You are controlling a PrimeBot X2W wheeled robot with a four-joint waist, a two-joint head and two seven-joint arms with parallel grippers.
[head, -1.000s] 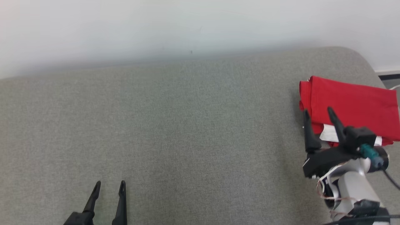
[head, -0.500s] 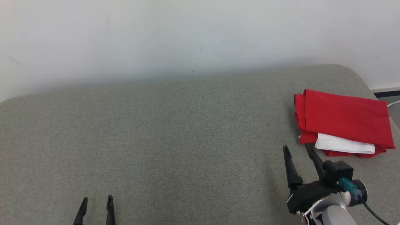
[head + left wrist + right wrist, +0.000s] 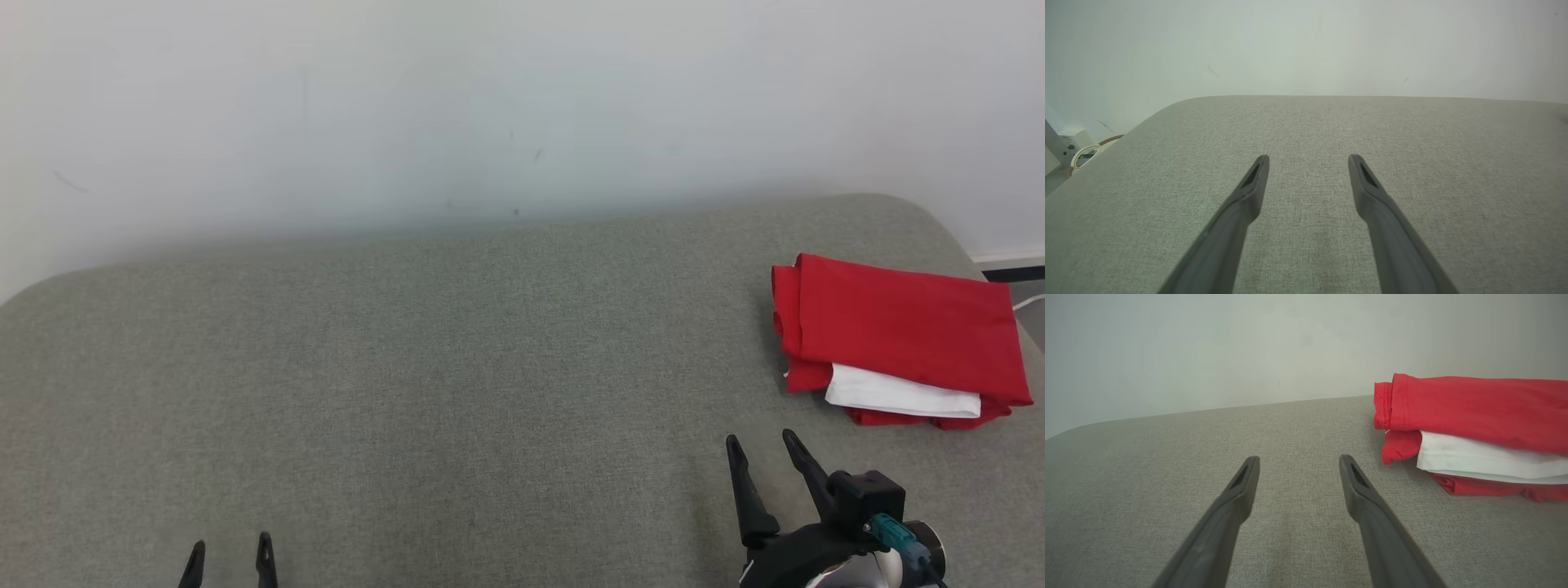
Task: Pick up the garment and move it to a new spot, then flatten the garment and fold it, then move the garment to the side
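The garment [image 3: 898, 331] is red with a white layer showing at its front edge. It lies folded in a neat stack at the far right of the grey upholstered surface [image 3: 457, 367]. My right gripper [image 3: 763, 445] is open and empty, a little in front of the stack and to its left, apart from it. In the right wrist view the garment [image 3: 1478, 412] sits to the right of the right gripper [image 3: 1298, 459]. My left gripper [image 3: 229, 545] is open and empty at the lower left, over bare fabric [image 3: 1306, 122], fingertips [image 3: 1261, 161] spread wide.
A pale wall [image 3: 490, 98] runs behind the surface. The surface's rounded right end [image 3: 939, 220] lies just beyond the garment, with floor and a cable past it. In the left wrist view, a ring-shaped object [image 3: 1086, 151] sits beyond the left edge.
The right gripper has drawn back off the garment's near edge toward me, open throughout. The head camera has tilted, so the whole picture has shifted down. The garment lies as before.
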